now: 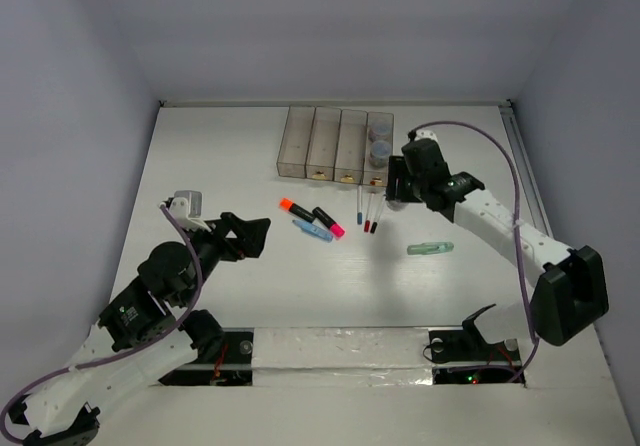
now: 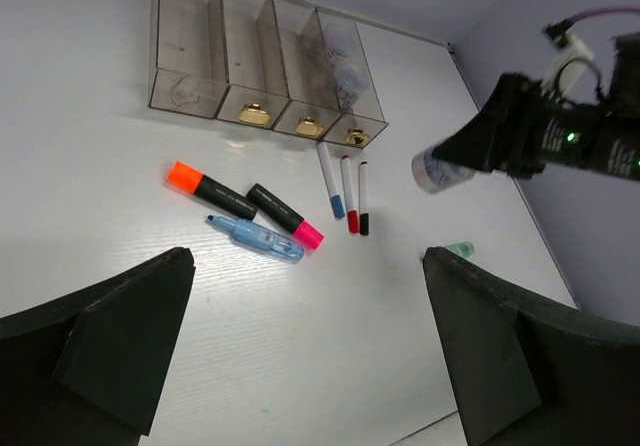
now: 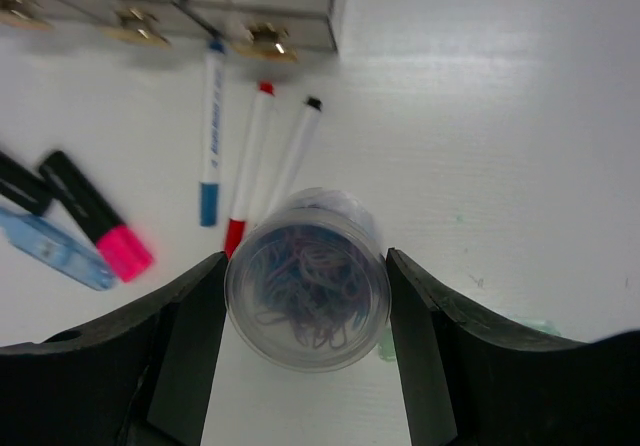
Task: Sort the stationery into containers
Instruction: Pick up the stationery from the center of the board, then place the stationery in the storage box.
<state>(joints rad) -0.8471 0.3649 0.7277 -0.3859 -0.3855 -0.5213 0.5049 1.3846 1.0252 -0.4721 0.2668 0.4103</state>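
Nearest the overhead lens, left arm base (image 1: 205,338) and right arm base (image 1: 455,346) on the near edge of the white bench (image 1: 210,156). Further out, left claw (image 1: 262,236) spread wide, grasping nothing, well apart from the stationery. Mid-bench, orange-capped black highlighter (image 1: 297,209), pink-capped black highlighter (image 1: 328,222) and light blue marker (image 1: 312,229) lying close together; beside them three thin white pens (image 1: 368,214) with blue, red and black caps; pale green marker (image 1: 431,249) alone to the right. At the far side, row of four joined translucent brownish-grey bins (image 1: 300,146), two round grey-blue pots (image 1: 380,149) in the rightmost one, right claw (image 1: 400,191) just in front of it. From the left wrist, own black fingers (image 2: 120,336) wide apart at the bottom corners, nothing between; ahead, right claw clenched on a third round grey-blue pot (image 2: 437,171), apparently clear of the bench, to the right of the pens. From the right wrist, same pot gripped between both black fingers (image 3: 190,336), touching each side, thin coloured loops inside; pens' capped ends beneath it, tan tabs (image 3: 265,38) of the bins along the top edge.
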